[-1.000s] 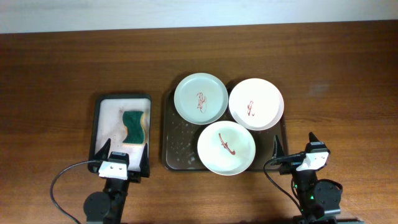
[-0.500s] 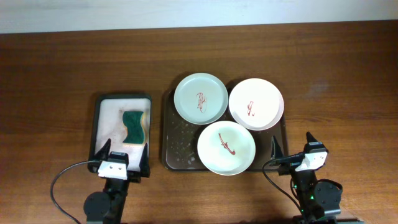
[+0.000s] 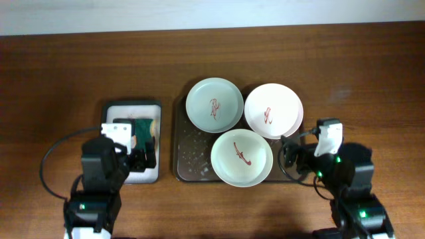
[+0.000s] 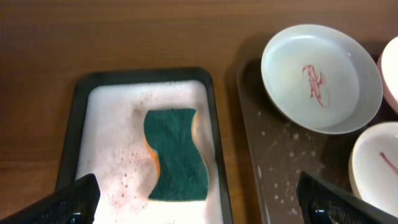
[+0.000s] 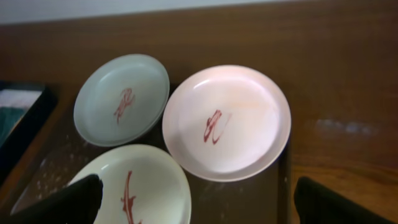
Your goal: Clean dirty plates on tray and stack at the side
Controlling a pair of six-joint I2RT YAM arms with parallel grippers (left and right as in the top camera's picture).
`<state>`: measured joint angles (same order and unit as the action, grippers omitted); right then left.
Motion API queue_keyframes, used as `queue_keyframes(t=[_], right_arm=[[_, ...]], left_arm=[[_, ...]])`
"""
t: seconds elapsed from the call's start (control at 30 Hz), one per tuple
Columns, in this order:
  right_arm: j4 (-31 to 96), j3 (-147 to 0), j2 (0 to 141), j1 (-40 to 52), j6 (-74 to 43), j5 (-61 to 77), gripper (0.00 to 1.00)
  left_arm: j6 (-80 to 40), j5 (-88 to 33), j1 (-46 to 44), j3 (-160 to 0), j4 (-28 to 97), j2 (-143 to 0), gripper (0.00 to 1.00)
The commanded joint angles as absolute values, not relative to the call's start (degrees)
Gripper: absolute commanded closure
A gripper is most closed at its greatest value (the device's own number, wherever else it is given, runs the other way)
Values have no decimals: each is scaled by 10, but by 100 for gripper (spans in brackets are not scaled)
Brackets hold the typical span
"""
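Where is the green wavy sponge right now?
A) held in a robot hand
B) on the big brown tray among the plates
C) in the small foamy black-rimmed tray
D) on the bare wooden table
C: the left wrist view shows the green wavy sponge lying flat on white foam inside the small black-rimmed tray.

pale green plate (image 3: 214, 105): thin red squiggle at centre. pinkish-white plate (image 3: 273, 110): small red mark, faint orange smear. cream-white plate (image 3: 241, 157): 1 red diagonal streak. tray (image 3: 188, 153): dark brown, flecked with white suds. small tray (image 4: 68, 155): black rim, white foam (image 4: 115, 118) inside with brownish specks. sponge (image 4: 176, 154): dark green top, orange edge. counter (image 3: 66, 66): dark brown wood grain.
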<state>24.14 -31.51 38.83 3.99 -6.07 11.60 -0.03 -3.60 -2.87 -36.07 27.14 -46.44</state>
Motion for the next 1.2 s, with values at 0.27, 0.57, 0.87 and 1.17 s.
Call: queue_keyframes(t=[0.27,0.57,0.87,1.17], right_arm=[[427,-526,603,37,-65,163,1],[427,-526,603,37,-64,163,1],[428,-526,603,37,-64,163,1],[461,-525,700,37,-64,171,0]], left_arm=[[-4,-66,-29,-593,461,-675,1],[-39,-6,-30,-592,360,-907,22],[-69,-6,-29,-591,356,-1015,69],[-68,-6,-29,-609,409,-1001,100]])
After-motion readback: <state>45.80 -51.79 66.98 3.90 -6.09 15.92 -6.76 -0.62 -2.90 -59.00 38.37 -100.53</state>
